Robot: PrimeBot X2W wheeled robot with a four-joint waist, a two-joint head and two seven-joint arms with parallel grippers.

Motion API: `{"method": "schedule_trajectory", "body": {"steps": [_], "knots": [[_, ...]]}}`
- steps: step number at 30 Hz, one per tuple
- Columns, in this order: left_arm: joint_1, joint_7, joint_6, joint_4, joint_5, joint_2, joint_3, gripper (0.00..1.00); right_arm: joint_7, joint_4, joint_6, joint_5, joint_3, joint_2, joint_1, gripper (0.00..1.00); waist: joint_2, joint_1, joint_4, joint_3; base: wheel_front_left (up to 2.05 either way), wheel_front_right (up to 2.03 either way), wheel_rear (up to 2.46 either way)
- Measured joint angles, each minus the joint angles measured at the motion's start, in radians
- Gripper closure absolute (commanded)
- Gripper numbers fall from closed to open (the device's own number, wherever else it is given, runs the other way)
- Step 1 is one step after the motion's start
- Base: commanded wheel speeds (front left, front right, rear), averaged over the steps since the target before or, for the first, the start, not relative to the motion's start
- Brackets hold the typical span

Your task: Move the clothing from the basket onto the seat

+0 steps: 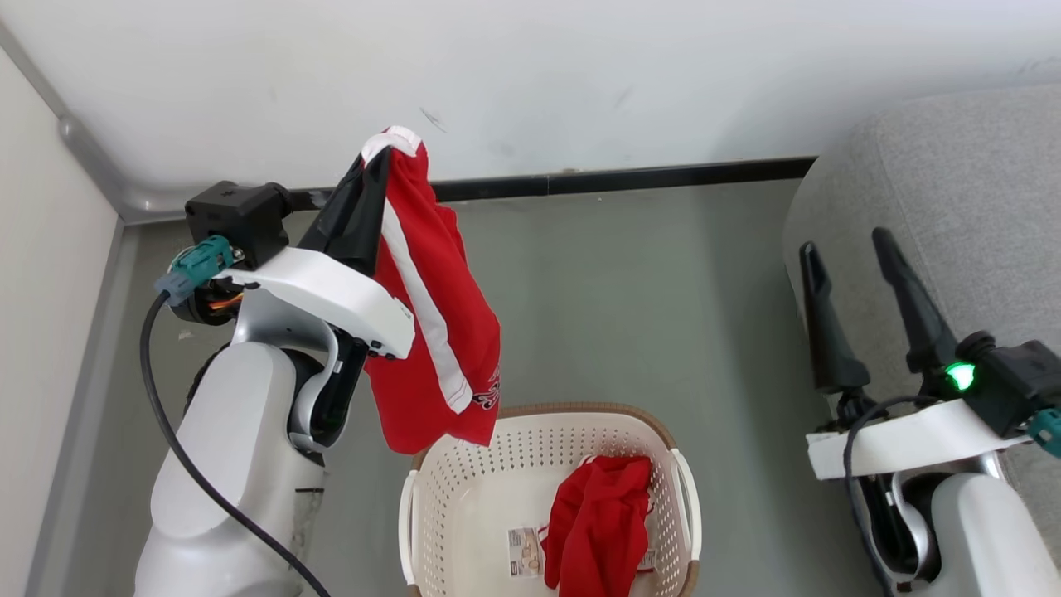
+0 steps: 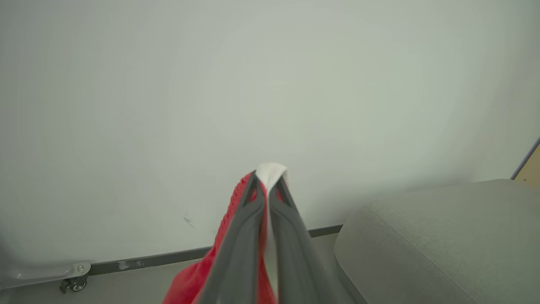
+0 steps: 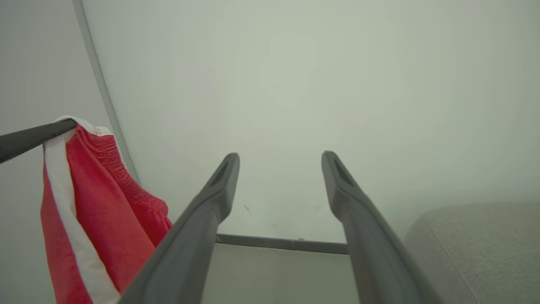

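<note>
My left gripper (image 1: 383, 157) is shut on the white-trimmed edge of a piece of red clothing (image 1: 431, 315), which hangs from it above the basket's left side. In the left wrist view the gripper (image 2: 266, 177) pinches that garment (image 2: 198, 274) at the white band. A second red garment (image 1: 598, 522) lies crumpled inside the cream-white basket (image 1: 464, 497). The grey seat (image 1: 961, 191) stands at the right. My right gripper (image 1: 845, 240) is open and empty in front of the seat; in its own view the gripper (image 3: 280, 158) points at the wall, with the hanging garment (image 3: 97, 202) at left.
A white wall with a dark baseboard (image 1: 622, 178) closes the back, and a wall corner runs down the left. Grey floor (image 1: 646, 315) lies between the basket and the seat. A paper label (image 1: 525, 551) lies on the basket's bottom.
</note>
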Motion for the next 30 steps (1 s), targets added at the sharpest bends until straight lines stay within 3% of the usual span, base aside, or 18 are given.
{"method": "schedule_trajectory", "body": {"steps": [30], "knots": [[0.123,0.155,0.0,-0.183,-0.042,0.046,-0.003,1.0,0.058,0.013,0.0,0.02,0.073,0.0,0.098,0.0,0.0,0.0,-0.002,-0.152,0.0,0.0,0.0]]}}
